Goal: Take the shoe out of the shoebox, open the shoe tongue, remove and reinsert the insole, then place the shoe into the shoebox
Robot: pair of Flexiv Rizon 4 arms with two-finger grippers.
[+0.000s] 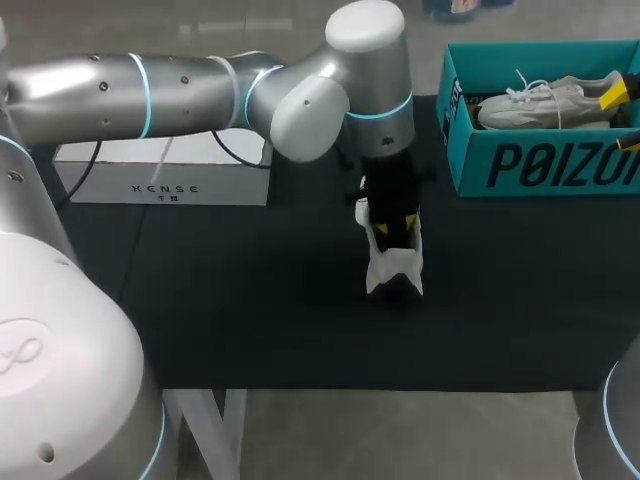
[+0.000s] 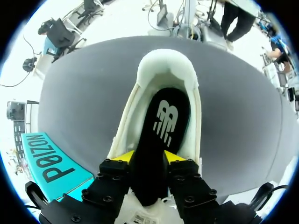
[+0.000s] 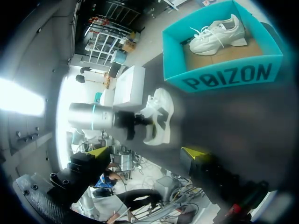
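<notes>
the left pincer [image 2: 148, 157] is pinching the black insole [image 2: 166, 116]: its two yellow tips press on the strip from either side, just over the mouth of the white shoe [image 2: 164, 70]. the held end rises between the fingers, while the end with the white logo lies down inside the shoe, towards the heel cup. that grip suits the insole step, with the strip caught by its narrow part so that it can slide along the shoe's length. whether it is on its way out or back in, i cannot tell.

the shoe stands on the dark worktop [image 1: 250, 300] near its middle, under the left arm, which comes in from the side and reaches down onto it. it is well apart from the teal shoebox [image 1: 540, 165] at the far right corner, where a second white shoe [image 1: 545, 105] lies with its laces up. a white box [image 1: 160, 185] sits at the far left.

the right pincer [image 3: 147, 154] is spread with nothing between its fingers, and hangs clear of the shoe, likely kept back so as not to crowd the insole work.
</notes>
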